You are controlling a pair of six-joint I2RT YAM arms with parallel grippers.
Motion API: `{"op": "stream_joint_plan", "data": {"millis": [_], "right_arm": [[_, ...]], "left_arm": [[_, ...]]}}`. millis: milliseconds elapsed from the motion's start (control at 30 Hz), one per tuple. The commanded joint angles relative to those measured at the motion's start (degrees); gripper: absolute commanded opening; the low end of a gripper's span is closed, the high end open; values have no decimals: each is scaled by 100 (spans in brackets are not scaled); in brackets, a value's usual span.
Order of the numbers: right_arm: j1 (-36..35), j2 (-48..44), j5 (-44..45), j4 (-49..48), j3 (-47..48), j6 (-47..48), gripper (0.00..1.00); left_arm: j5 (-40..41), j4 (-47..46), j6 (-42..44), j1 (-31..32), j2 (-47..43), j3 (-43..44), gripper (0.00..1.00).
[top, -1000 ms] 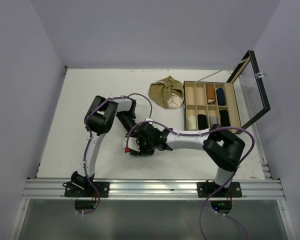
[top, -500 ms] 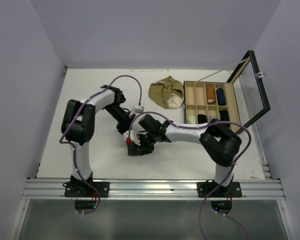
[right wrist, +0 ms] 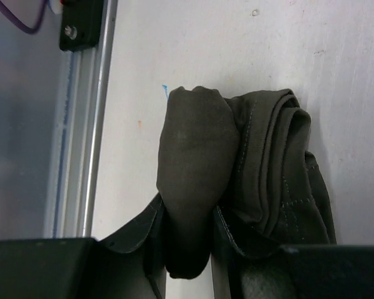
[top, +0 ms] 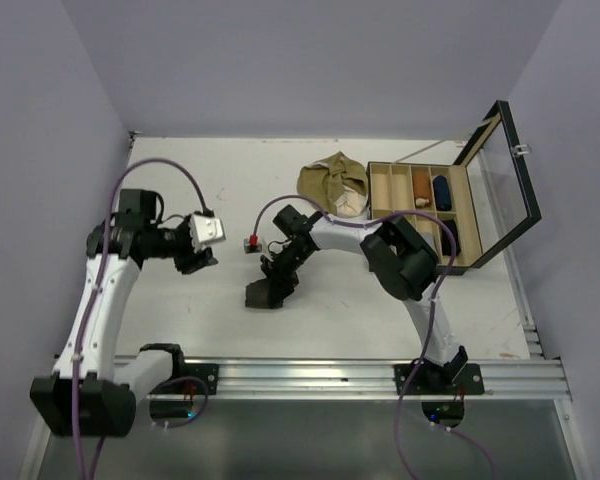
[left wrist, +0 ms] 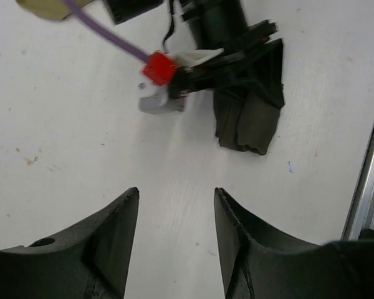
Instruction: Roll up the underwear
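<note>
Dark brown underwear (top: 263, 294), bunched into a thick loose fold with stitched seams showing, lies near-centre on the white counter (top: 180, 310), well apart from the metal rail (top: 310, 375) at the near edge. Right arm (top: 340, 228) reaches down to it, jaws clenched on one lobe of the cloth, with the rest of the bundle beside them. Left arm (top: 105, 300) is off to the left, jaws released and empty over bare counter. Count: two underwear outside the box, two arms, one box. Open room left of and nearer than the bundle. Farther back, olive-tan underwear (top: 332, 183) lies crumpled, cream waistband showing, just beside the wooden divided box (top: 370, 200), whose lid (top: 505, 175) stands open at the right edge.
</note>
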State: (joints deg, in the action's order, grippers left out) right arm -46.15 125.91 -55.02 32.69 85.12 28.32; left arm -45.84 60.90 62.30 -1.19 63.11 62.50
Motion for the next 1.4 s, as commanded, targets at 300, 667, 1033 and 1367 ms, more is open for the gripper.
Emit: {"op": "stream_joint_plan", "data": {"millis": [300,667,1033,1367], "right_arm": [[89,1533,115,1090,566,42,0],[212,1595,115,1152,532,121,0],[212,1674,71,1363,611,332,0],[212,1735,53,1512,690,420,0]], "left_arm": [[2008,-2846,-789,2895,-2190,-3287,60],[3809,-4903,-1625,5005,-793,-4061,59],[4444,-5642,-1651,5498,385,-4483,43],[4760,-5353,-1704,5516,115,-4308,56]]}}
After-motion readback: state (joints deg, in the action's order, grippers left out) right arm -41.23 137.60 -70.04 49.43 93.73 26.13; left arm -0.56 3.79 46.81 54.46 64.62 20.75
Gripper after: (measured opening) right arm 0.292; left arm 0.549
